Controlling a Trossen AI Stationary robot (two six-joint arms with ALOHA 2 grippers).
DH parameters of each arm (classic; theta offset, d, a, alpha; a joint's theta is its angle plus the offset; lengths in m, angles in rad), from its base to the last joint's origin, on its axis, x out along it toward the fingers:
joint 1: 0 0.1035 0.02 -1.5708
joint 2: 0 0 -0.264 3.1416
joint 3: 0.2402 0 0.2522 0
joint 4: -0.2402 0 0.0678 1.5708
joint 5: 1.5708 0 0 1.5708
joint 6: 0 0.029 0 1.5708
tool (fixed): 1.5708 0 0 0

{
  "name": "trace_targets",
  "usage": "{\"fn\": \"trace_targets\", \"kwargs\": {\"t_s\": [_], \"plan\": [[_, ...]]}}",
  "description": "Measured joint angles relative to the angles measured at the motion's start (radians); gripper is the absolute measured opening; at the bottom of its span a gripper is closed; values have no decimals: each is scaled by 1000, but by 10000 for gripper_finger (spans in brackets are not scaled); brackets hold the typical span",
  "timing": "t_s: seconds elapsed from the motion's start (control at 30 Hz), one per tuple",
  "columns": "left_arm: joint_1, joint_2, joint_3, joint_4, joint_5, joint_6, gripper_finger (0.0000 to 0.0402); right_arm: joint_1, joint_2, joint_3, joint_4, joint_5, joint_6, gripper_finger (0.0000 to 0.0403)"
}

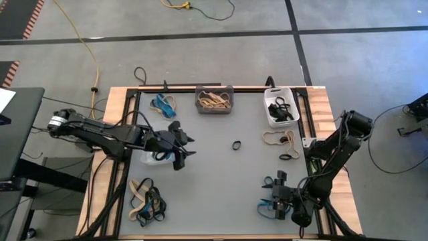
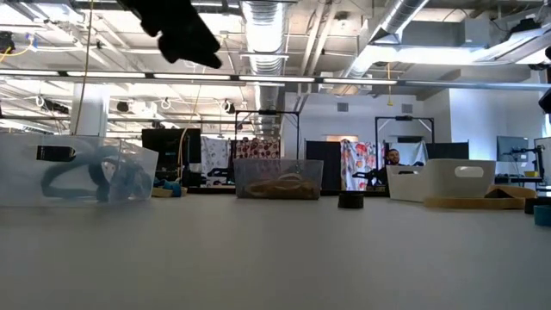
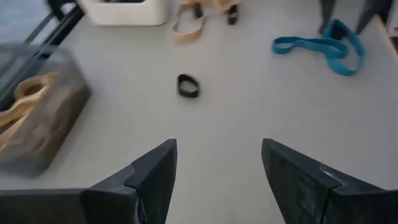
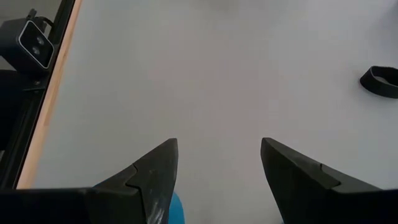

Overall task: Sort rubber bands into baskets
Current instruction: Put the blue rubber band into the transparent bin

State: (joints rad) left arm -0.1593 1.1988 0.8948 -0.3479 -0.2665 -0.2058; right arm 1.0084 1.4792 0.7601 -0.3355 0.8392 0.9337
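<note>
Now left hand [image 1: 185, 148] part open, empty; black rubber band [image 1: 237, 144] lies well ahead.

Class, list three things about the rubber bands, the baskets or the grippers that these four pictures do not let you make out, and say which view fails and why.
1. High view: the clear plastic basket is largely covered by the open left gripper, so its contents cannot be counted.
2. Low view: the white plastic basket shows only its opaque wall; its bands are hidden.
3. Right wrist view: a blue rubber band under the open right gripper is cut off by a finger and the picture's edge.
</note>
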Motion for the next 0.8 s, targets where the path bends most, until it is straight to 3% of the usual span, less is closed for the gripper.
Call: {"fn": "trace_targets", "kwargs": {"t_s": [0.4, 0.8], "plan": [[2, 290, 39, 281, 132, 193, 226, 0, 0, 0, 1, 0, -3, 260], [3, 665, 414, 239, 265, 391, 216, 0, 0, 0, 0, 0, -18, 260]]}}
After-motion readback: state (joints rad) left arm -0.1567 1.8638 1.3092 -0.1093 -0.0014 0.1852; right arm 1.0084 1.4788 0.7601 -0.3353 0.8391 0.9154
